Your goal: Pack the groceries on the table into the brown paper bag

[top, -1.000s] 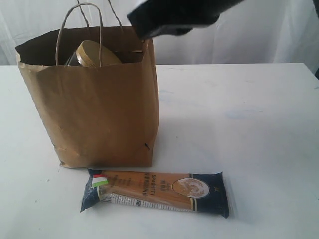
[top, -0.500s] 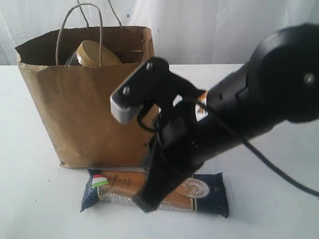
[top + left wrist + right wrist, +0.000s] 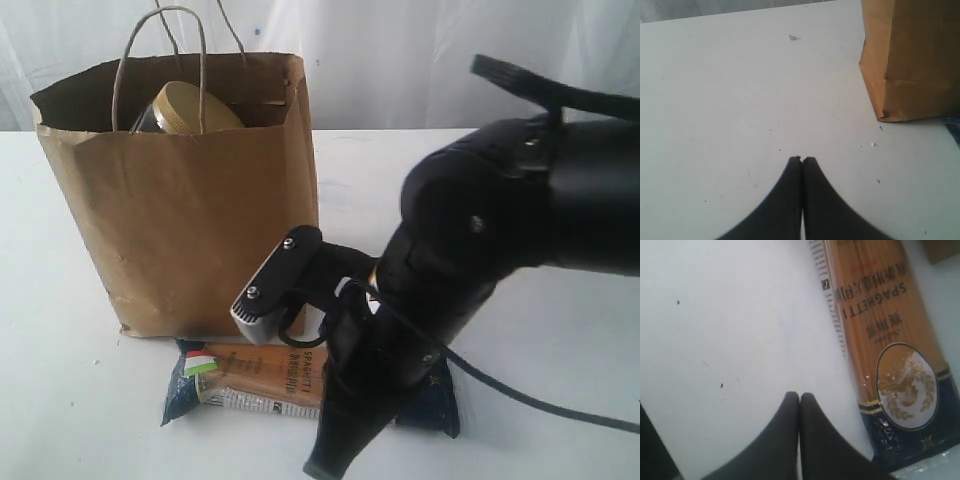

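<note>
R gripper (image 3: pixel 799 396), tips together & empty, just beside spaghetti pack (image 3: pixel 245 378) lying in front of paper bag (image 3: pixel 180 220); L gripper (image 3: pixel 802 159) near bag, pinched together too.

A glossy black rounded arm housing (image 3: pixel 520 200) fills the exterior view's three-o'clock side. At its eight o'clock sits a black angular bracket (image 3: pixel 270 285) bearing two small screws. A thin black cable (image 3: pixel 530 398) trails toward four o'clock. The left gripper (image 3: pixel 801 159) and right gripper (image 3: pixel 799 395) each have two matte black fingers, narrow at the tips, flaring into broad curved bases
</note>
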`<act>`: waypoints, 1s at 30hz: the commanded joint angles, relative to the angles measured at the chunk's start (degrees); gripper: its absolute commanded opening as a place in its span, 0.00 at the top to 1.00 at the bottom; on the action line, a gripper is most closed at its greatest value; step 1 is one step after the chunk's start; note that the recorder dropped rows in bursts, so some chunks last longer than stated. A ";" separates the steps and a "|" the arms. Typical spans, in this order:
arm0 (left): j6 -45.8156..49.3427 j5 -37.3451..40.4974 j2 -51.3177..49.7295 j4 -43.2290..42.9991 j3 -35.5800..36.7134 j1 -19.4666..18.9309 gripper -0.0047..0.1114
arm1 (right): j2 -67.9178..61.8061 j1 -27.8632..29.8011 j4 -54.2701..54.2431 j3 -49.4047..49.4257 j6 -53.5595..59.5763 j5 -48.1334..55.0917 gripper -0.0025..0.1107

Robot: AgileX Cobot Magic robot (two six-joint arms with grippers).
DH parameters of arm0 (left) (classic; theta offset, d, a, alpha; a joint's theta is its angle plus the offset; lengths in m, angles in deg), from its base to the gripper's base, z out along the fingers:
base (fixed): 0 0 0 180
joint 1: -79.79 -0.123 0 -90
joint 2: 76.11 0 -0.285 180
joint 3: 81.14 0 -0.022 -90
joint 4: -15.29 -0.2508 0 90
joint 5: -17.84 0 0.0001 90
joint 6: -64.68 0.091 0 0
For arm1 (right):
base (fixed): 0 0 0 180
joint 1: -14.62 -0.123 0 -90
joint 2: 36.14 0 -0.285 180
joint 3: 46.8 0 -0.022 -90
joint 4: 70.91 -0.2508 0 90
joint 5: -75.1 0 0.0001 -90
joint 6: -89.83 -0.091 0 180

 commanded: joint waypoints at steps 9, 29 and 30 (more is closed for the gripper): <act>0.04 -0.02 0.23 0.00 0.00 0.40 0.96 | -13.21 -0.16 1.44 -12.35 8.31 5.21 0.98; 0.04 -0.02 0.23 0.00 0.00 0.40 0.96 | -13.45 -0.16 0.66 -12.24 12.78 -15.02 0.12; 0.04 -0.02 0.23 0.00 0.00 0.40 0.96 | -13.45 -0.16 0.60 -12.24 12.78 -16.51 0.11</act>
